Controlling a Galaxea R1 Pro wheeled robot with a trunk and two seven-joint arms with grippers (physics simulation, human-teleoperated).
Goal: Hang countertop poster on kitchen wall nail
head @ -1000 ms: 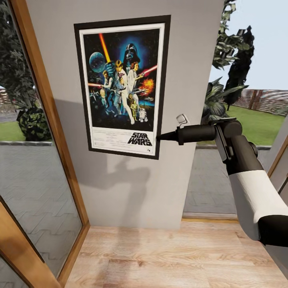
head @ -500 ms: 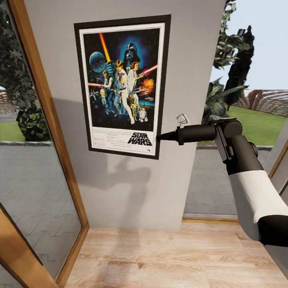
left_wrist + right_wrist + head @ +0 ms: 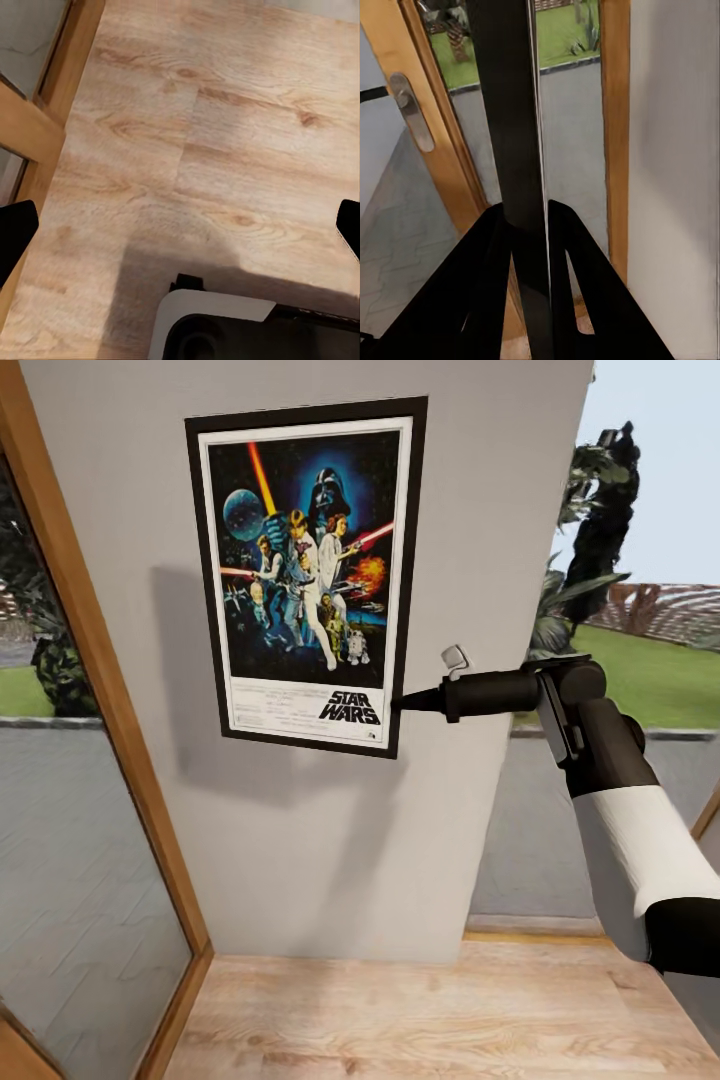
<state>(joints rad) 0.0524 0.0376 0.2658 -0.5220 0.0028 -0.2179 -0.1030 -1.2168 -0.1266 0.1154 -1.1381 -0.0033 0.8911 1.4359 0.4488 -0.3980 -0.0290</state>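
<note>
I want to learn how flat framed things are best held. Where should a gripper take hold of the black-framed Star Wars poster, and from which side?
Best at the lower right edge of the black-framed Star Wars poster, coming in sideways from the right. It is a thin flat panel with its back to the pale grey wall, so only its edge fits between two fingers. The right gripper is clamped there, one black finger on each face.
</note>
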